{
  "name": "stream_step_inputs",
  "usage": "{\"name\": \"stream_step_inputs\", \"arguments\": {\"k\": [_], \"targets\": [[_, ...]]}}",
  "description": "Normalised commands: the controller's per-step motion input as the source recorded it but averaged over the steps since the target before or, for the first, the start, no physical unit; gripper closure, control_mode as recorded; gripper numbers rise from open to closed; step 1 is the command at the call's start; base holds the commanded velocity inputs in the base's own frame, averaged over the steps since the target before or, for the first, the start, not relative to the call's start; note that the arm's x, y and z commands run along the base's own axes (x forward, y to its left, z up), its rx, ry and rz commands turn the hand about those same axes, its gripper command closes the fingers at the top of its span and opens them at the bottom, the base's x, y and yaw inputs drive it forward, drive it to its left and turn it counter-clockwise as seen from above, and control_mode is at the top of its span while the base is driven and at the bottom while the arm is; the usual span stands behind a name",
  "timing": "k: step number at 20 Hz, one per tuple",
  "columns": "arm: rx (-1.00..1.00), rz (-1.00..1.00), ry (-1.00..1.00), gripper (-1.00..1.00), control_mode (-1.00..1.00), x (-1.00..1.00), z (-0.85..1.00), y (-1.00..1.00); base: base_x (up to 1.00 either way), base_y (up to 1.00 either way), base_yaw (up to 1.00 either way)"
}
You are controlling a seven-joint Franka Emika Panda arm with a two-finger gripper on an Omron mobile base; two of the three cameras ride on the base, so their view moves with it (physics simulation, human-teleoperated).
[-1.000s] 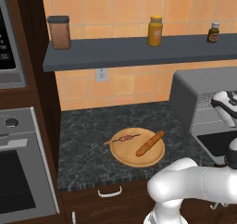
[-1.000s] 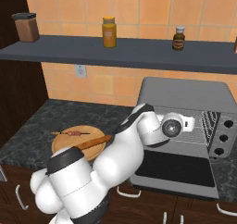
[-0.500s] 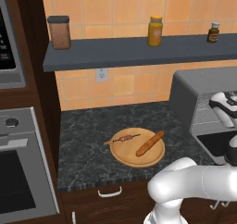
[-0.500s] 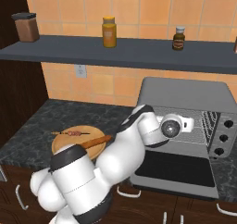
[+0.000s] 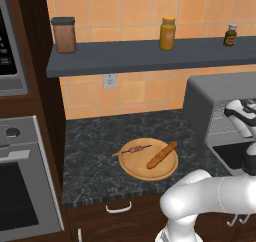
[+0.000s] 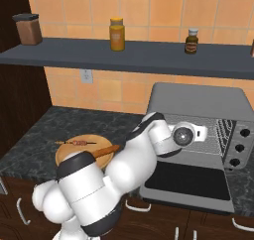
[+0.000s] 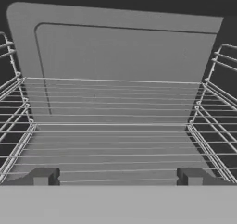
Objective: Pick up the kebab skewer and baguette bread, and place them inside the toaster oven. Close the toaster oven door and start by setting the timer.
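Sitting untouched: skewer (image 5: pixel 136 149) and baguette (image 5: pixel 162 155) lie side by side, not touching, on the wooden plate (image 5: pixel 131 165) at centre-bottom of the left base view. In the right base view they're at mid-left, baguette (image 6: pixel 108 151) partly behind the arm, skewer (image 6: pixel 77 143) toward the far rim of the plate (image 6: pixel 63 154). Plate rests on the dark table (image 5: pixel 95 151), left of the oven.

Oven (image 6: pixel 198 102) at right of the right base view, door (image 6: pixel 187 181) dropped flat toward the camera, so the cavity is open for loading.

Hand (image 7: pixel 118 177) is up at the oven mouth, pointing in: hand view looks straight along the wire rack (image 7: pixel 111 140) to the back wall. Fingertips (image 7: pixel 41 176) sit wide apart at bottom left and bottom right, nothing between them, so it's fully spread and empty.

Judgement: door is already down and neither food item is picked yet. Next move needs the arm to swing left and down to the plate. The skewer is thin and lies flat, so a top pinch on the meat chunks looks safer than on the bare stick.

Shelf (image 5: pixel 150 56) across the top carries jars, irrelevant.
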Motion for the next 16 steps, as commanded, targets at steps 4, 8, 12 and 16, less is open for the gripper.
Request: {"name": "stream_step_inputs", "arguments": {"k": [4,8,12,16], "targets": [[0.00,0.00,0.09,-1.00,-1.00,0.00,-0.09,0.00,0.00,0.00,0.00],[0.00,0.02,0.04,-1.00,-1.00,-0.04,-0.47,0.00,0.00,0.00,0.00],[0.00,0.02,0.00,-1.00,-1.00,-0.33,-0.86,-0.02,0.00,0.00,0.00],[0.00,0.00,0.00,-1.00,-1.00,-0.44,-0.92,0.00,0.00,0.00,0.00]]}}
